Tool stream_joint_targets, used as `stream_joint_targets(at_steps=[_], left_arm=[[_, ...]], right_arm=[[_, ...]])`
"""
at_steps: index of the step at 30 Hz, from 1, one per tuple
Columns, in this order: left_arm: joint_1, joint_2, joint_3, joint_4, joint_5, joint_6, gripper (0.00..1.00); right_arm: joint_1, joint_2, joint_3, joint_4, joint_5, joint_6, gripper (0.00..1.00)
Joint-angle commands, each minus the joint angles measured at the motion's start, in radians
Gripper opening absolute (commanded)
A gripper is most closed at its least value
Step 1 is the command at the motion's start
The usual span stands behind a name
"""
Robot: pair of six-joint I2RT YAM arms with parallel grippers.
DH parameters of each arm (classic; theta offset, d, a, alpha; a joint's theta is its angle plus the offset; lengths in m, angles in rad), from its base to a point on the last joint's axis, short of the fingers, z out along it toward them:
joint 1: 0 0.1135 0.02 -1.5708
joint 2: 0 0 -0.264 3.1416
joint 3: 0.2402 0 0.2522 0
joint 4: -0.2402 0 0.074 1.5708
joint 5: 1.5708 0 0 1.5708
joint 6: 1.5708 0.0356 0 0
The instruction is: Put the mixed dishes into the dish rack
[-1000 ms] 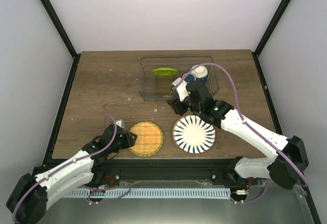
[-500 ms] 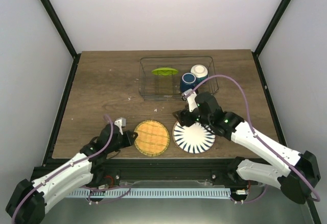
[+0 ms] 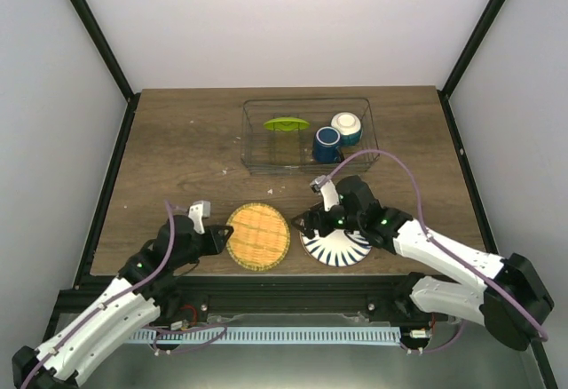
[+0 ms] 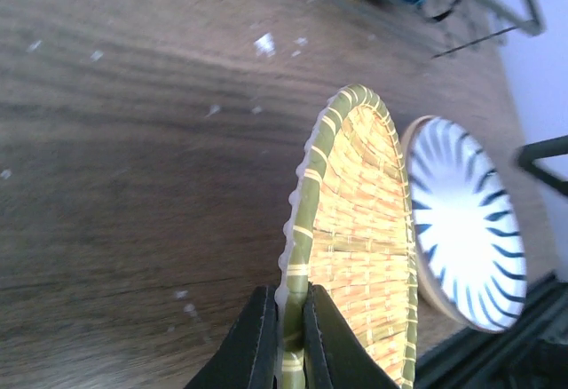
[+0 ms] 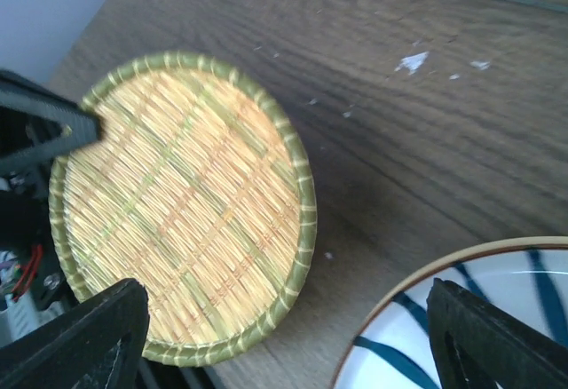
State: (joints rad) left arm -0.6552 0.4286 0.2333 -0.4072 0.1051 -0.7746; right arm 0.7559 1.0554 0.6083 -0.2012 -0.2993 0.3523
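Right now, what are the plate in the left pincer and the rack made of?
Woven plate: looks like bamboo or straw, matte; crisscross weave, green-bound rim. Left pincer clamps that rim. Dish rack: thin dark metal wire, see-through; coating unclear.

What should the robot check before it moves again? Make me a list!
1. Left gripper shut on the woven plate: ok, it pinches the rim.
2. Woven plate lifted off the table: cannot tell; it is tilted up, but its far edge may be touching.
3. Right gripper open: ok, fingers are wide apart.
4. Striped plate gripped: not ok, it lies flat on the table.
5. Room in the rack: looks ok. The bowl, mug and green plate leave the front left free.
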Motion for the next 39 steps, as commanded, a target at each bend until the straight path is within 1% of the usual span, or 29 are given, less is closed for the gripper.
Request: stream_joint_targets(at_steps=[1, 5, 11, 15, 19, 20, 23, 25, 26, 27, 29, 31, 32, 34, 38, 39], left_arm=[[-0.001, -0.03, 0.115, -0.035, 0.073, 0.052, 0.0], [-0.003, -0.019, 0.154, -0.034, 0.117, 0.066, 0.0], [-0.003, -0.02, 0.139, 0.037, 0.165, 0.055, 0.0], [-0.01, -0.014, 0.113, 0.1, 0.185, 0.041, 0.0], [-0.016, -0.013, 0.109, 0.154, 0.201, 0.037, 0.0], [-0.018, -0.012, 0.111, 0.164, 0.202, 0.037, 0.0], [-0.019, -0.003, 0.117, 0.171, 0.201, 0.045, 0.0], [-0.019, 0.001, 0.117, 0.177, 0.203, 0.047, 0.0], [-0.019, 0.002, 0.115, 0.183, 0.203, 0.045, 0.0], [-0.02, 0.004, 0.111, 0.188, 0.203, 0.043, 0.0], [-0.02, 0.007, 0.105, 0.194, 0.202, 0.042, 0.0], [-0.02, 0.008, 0.097, 0.199, 0.202, 0.04, 0.0], [-0.021, 0.007, 0.092, 0.199, 0.198, 0.039, 0.0], [-0.021, 0.006, 0.089, 0.191, 0.186, 0.039, 0.11], [-0.022, 0.007, 0.089, 0.138, 0.16, 0.049, 0.47], [-0.023, 0.007, 0.091, 0.124, 0.154, 0.051, 0.53]], right_arm=[[0.005, 0.041, -0.034, 0.176, -0.175, 0.032, 0.87], [0.005, 0.087, -0.049, 0.253, -0.245, 0.037, 0.87], [0.005, 0.133, -0.074, 0.371, -0.337, 0.055, 0.86], [0.005, 0.168, -0.09, 0.477, -0.43, 0.071, 0.78], [0.006, 0.207, -0.104, 0.535, -0.49, 0.085, 0.73], [0.006, 0.213, -0.107, 0.547, -0.499, 0.087, 0.7], [0.006, 0.225, -0.113, 0.565, -0.521, 0.087, 0.57], [0.007, 0.224, -0.112, 0.57, -0.538, 0.084, 0.45], [0.007, 0.225, -0.111, 0.573, -0.546, 0.085, 0.37], [0.006, 0.225, -0.109, 0.575, -0.554, 0.084, 0.27], [0.006, 0.221, -0.106, 0.574, -0.558, 0.082, 0.14], [0.006, 0.217, -0.099, 0.56, -0.559, 0.072, 0.03], [0.006, 0.214, -0.094, 0.547, -0.552, 0.065, 0.01], [0.006, 0.207, -0.078, 0.493, -0.532, 0.042, 0.01], [0.007, 0.178, -0.009, 0.346, -0.458, -0.046, 0.01], [0.006, 0.169, 0.017, 0.302, -0.43, -0.076, 0.01]])
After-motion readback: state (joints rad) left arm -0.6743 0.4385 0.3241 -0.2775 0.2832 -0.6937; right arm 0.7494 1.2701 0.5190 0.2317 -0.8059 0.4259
